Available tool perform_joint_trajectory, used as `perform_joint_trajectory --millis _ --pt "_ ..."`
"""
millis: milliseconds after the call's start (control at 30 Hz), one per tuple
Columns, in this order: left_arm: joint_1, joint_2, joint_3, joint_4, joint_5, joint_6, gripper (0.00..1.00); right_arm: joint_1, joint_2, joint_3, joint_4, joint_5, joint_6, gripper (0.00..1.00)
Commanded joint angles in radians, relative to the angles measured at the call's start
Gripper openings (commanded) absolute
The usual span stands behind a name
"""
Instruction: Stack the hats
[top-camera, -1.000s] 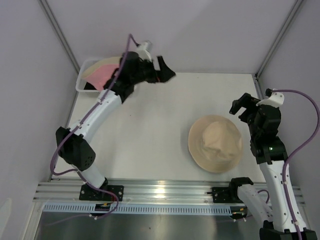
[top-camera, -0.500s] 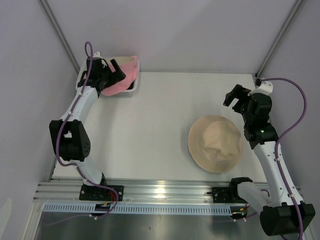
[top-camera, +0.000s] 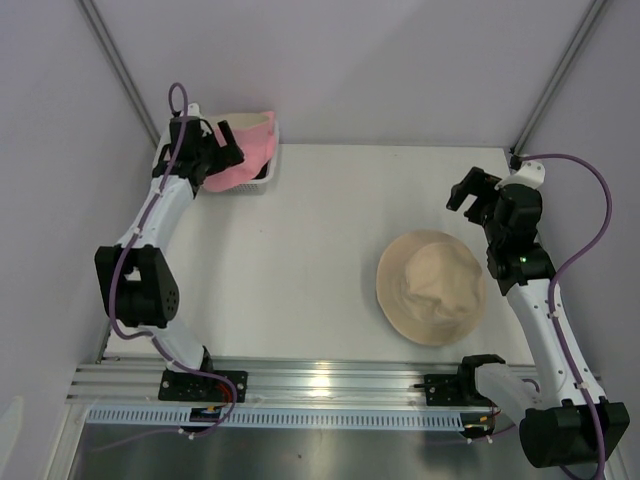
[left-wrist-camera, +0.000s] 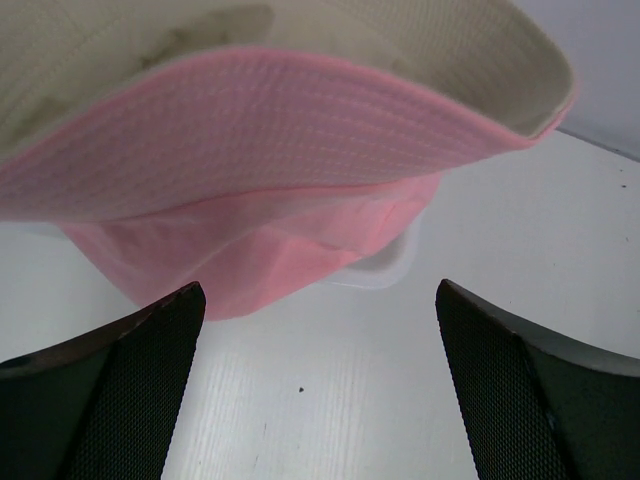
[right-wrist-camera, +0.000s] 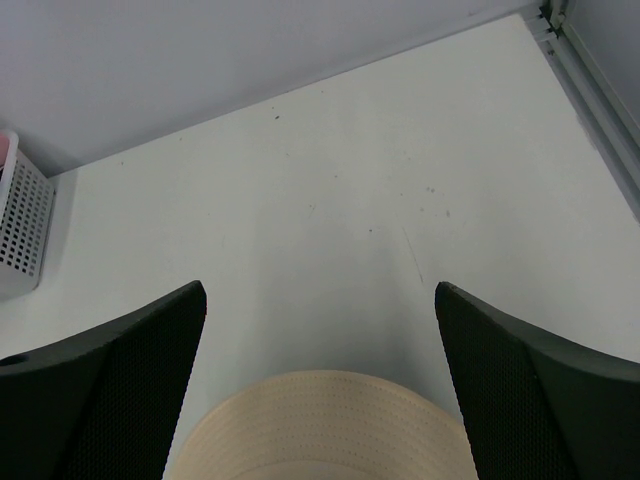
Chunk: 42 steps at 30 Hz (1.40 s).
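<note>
A cream hat (top-camera: 432, 287) lies crown-up on the table at the right; its brim shows at the bottom of the right wrist view (right-wrist-camera: 320, 430). A pink hat (top-camera: 245, 160) lies in the white mesh basket (top-camera: 262, 185) at the back left. In the left wrist view its pink brim (left-wrist-camera: 280, 130) hangs over the basket rim, with cream fabric (left-wrist-camera: 300, 30) above it. My left gripper (top-camera: 220, 148) (left-wrist-camera: 320, 290) is open and empty at the basket, close to the pink hat. My right gripper (top-camera: 470, 195) (right-wrist-camera: 320, 300) is open and empty just behind the cream hat. No black hat shows.
The basket's corner (right-wrist-camera: 20, 220) shows at the left of the right wrist view. Grey walls close in the table on the left, back and right. A metal frame post (top-camera: 515, 155) stands at the back right corner, and a rail (top-camera: 320, 380) runs along the near edge.
My left arm has swung left from above the table's back middle to the basket and is still moving. My right gripper has moved a little up and left.
</note>
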Motion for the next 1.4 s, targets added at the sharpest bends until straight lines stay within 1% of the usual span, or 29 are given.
perform_joint_trajectory --millis 0,33,67,100,133,167,333,367,533,567,600,700,833,867,933,967,1033,1067,1133,1167,1233,1267,1300,1367 --pt "0.006 -0.013 -0.130 0.137 -0.052 -0.110 1.00 -0.005 -0.003 0.035 0.060 -0.002 -0.004 0.99" --pt "0.006 -0.024 -0.164 0.187 -0.050 -0.136 1.00 -0.005 -0.003 0.035 0.063 -0.007 -0.003 0.99" --pt "0.008 -0.041 -0.245 0.235 -0.041 -0.179 0.99 -0.005 0.002 0.035 0.063 -0.013 0.000 1.00" --pt "0.012 -0.046 -0.267 0.322 -0.035 -0.196 0.99 -0.005 0.005 0.037 0.061 -0.021 0.003 0.99" --pt "0.014 -0.047 -0.284 0.371 -0.035 -0.209 1.00 -0.005 0.005 0.038 0.058 -0.024 0.005 0.99" --pt "0.015 -0.046 -0.319 0.425 -0.003 -0.228 1.00 -0.005 0.006 0.038 0.057 -0.028 0.005 0.99" --pt "0.017 0.005 -0.312 0.451 -0.015 -0.265 1.00 -0.005 0.003 0.029 0.060 -0.015 0.008 0.99" --pt "0.049 0.017 -0.309 0.462 -0.021 -0.288 1.00 -0.005 0.005 0.028 0.060 -0.015 0.009 0.99" --pt "0.075 0.062 -0.364 0.592 -0.023 -0.365 0.99 -0.005 0.011 0.031 0.057 -0.019 0.014 0.99" --pt "0.083 0.063 -0.374 0.635 -0.023 -0.368 0.99 -0.005 0.011 0.031 0.054 -0.018 0.014 0.99" --pt "0.086 0.065 -0.400 0.654 -0.052 -0.373 0.99 -0.005 0.008 0.031 0.049 -0.015 0.014 0.99" --pt "0.091 0.069 -0.413 0.697 -0.063 -0.371 0.98 -0.005 0.007 0.029 0.051 -0.007 0.020 0.99" --pt "0.092 0.077 -0.417 0.759 -0.069 -0.361 0.94 -0.005 0.014 0.023 0.061 -0.019 0.031 0.99" --pt "0.092 0.079 -0.419 0.770 -0.072 -0.359 0.88 -0.005 0.016 0.023 0.060 -0.018 0.032 0.99" --pt "0.094 0.088 -0.402 0.773 -0.075 -0.356 0.78 -0.005 0.025 0.026 0.060 -0.019 0.035 0.99" --pt "0.094 0.089 -0.399 0.775 -0.075 -0.354 0.67 -0.005 0.025 0.026 0.060 -0.021 0.037 0.99" --pt "0.092 0.094 -0.391 0.777 -0.076 -0.350 0.59 -0.005 0.026 0.028 0.060 -0.024 0.040 0.99" --pt "0.092 0.094 -0.387 0.778 -0.075 -0.347 0.52 -0.005 0.026 0.028 0.061 -0.025 0.043 0.99" --pt "0.094 0.092 -0.379 0.780 -0.073 -0.335 0.45 -0.005 0.026 0.026 0.064 -0.024 0.042 0.99" --pt "0.095 0.089 -0.373 0.777 -0.066 -0.330 0.37 -0.005 0.025 0.028 0.064 -0.022 0.043 0.99" --pt "0.100 0.079 -0.365 0.764 -0.050 -0.324 0.27 -0.005 0.023 0.028 0.066 -0.024 0.043 0.99" --pt "0.101 0.070 -0.362 0.761 -0.043 -0.319 0.09 -0.005 0.022 0.028 0.066 -0.024 0.043 0.99" --pt "0.101 0.044 -0.358 0.755 -0.040 -0.318 0.01 -0.005 0.020 0.029 0.066 -0.024 0.043 0.99" --pt "0.101 0.013 -0.355 0.752 -0.032 -0.293 0.01 -0.005 0.014 0.031 0.066 -0.024 0.042 0.99"
